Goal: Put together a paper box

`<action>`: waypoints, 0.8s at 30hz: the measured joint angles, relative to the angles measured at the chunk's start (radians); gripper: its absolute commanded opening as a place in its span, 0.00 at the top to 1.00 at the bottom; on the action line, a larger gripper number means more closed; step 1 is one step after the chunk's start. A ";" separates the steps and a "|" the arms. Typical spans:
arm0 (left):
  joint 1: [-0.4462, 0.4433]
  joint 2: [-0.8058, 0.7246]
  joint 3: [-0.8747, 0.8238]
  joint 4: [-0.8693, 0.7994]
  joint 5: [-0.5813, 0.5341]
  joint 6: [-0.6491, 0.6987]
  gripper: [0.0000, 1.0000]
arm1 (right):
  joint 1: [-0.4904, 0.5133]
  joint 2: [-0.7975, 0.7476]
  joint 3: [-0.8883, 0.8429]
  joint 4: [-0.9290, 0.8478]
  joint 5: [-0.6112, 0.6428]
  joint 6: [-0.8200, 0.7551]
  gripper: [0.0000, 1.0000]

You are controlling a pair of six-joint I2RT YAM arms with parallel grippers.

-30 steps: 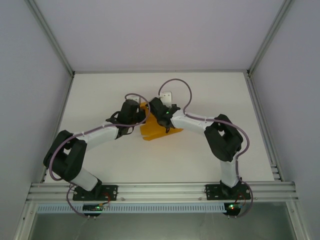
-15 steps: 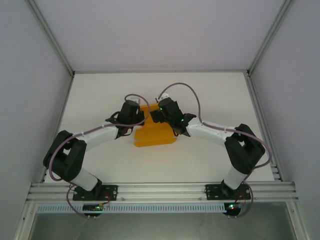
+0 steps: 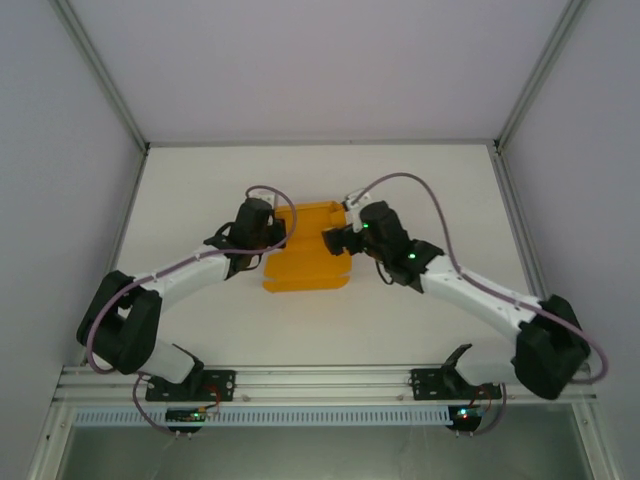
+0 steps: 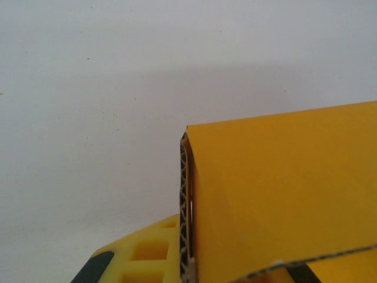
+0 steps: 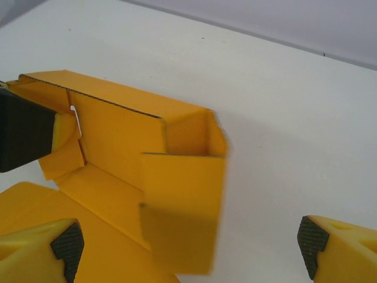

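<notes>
The orange-yellow paper box [image 3: 305, 262] lies partly folded at the table's middle, its base flat and a back wall raised. My left gripper [image 3: 268, 232] is at its left end, shut on that raised wall; in the left wrist view the card [image 4: 283, 194] runs between the yellow fingers [image 4: 147, 259]. My right gripper [image 3: 335, 240] hovers at the box's right end, open. In the right wrist view the folded corner [image 5: 188, 132] and a loose side flap [image 5: 182, 218] stand between its wide-apart fingertips [image 5: 66, 246], touching neither.
The white tabletop [image 3: 430, 180] stretches to the right and back. Grey enclosure walls with metal posts [image 3: 525, 100] bound the sides. An aluminium rail [image 3: 320, 380] carrying both arm bases runs along the near edge.
My right gripper opened and rose, staying near the box's right end. The box settled flatter and shifted slightly left. The left gripper kept its hold.
</notes>
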 measured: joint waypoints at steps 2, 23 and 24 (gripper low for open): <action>0.005 0.000 -0.006 0.000 0.001 0.007 1.00 | -0.067 -0.063 -0.037 -0.007 -0.066 0.004 0.12; 0.011 0.000 -0.026 0.024 0.034 0.048 1.00 | -0.215 0.266 0.116 -0.049 -0.523 -0.061 0.49; 0.011 0.000 -0.026 0.024 0.034 0.048 1.00 | -0.212 0.279 0.128 -0.050 -0.526 -0.062 0.50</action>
